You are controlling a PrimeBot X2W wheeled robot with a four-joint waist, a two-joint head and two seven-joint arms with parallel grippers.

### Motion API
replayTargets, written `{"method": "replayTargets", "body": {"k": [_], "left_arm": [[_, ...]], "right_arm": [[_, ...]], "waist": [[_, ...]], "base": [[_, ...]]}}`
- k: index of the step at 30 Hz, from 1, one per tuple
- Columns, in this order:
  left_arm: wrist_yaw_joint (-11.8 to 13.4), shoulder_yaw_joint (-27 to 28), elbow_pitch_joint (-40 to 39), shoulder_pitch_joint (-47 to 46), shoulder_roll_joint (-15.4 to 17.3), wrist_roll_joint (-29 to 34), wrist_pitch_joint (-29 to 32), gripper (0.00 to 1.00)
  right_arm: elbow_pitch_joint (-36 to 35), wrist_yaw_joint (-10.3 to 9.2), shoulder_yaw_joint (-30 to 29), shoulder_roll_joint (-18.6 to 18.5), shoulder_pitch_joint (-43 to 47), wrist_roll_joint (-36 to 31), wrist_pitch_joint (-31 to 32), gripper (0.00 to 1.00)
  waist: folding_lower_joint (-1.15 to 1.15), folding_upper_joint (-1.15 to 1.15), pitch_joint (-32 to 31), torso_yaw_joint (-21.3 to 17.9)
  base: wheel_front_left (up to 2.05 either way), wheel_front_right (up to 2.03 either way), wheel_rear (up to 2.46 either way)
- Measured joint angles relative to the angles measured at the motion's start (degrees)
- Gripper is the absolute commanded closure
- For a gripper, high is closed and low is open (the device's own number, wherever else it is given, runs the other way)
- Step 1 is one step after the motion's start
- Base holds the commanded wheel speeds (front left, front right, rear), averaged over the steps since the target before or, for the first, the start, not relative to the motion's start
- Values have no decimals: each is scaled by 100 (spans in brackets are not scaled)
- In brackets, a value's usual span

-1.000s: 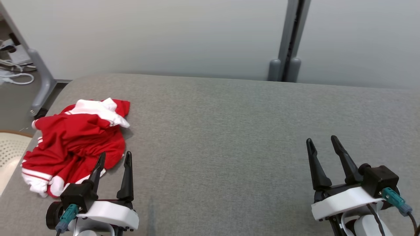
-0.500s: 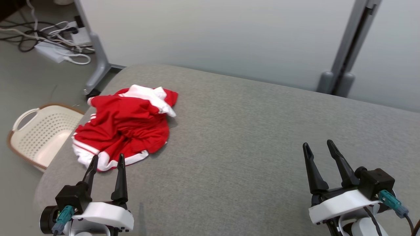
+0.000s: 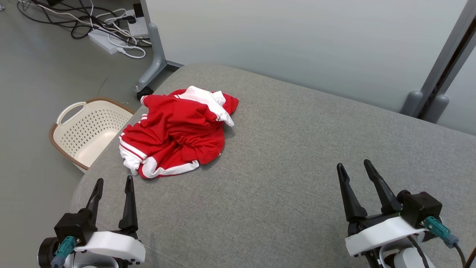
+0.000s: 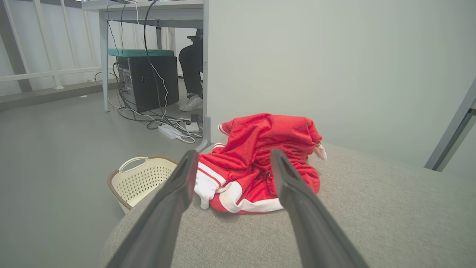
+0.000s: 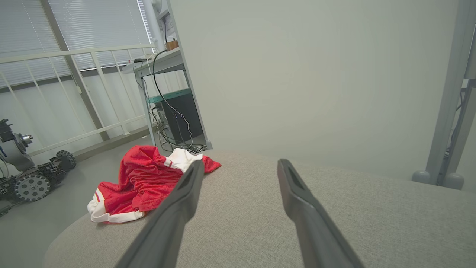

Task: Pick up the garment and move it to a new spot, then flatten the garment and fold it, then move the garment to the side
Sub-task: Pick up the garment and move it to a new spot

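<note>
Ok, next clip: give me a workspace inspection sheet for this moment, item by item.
Surface: grey fabric-covered table, smooth.
Job's things: red and white garment crumpled in a heap near the table's left end, not yet flattened.
Clutter: nothing seen on the table; a perforated cream basket on the floor beside its left end.
Grippers: left gripper and right gripper both open, holding nothing, apart from the garment.
Cables: cable tangle and power strip on the floor beyond the table.
Surroundings: pale wall panel, grey post, a seated person's legs at a desk, a small wheeled robot.
</note>
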Motion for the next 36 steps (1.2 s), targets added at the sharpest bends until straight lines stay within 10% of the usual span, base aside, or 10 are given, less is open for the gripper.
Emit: {"method": "replayTargets", "body": {"k": [15, 36], "left_arm": [[-188, 16, -153, -467, 238, -266, 508, 0], [-493, 200, 553, -3083, 1982, -1813, 4526, 0]], "right_arm": [[21, 0, 62, -4, -120, 4, 0, 0], [-36, 0, 143, -3, -632, -2, 0, 0]], "waist": [[0, 0, 169, -417], [0, 0, 897, -1720]], "base": [[0, 0, 0], [0, 0, 0]]}}
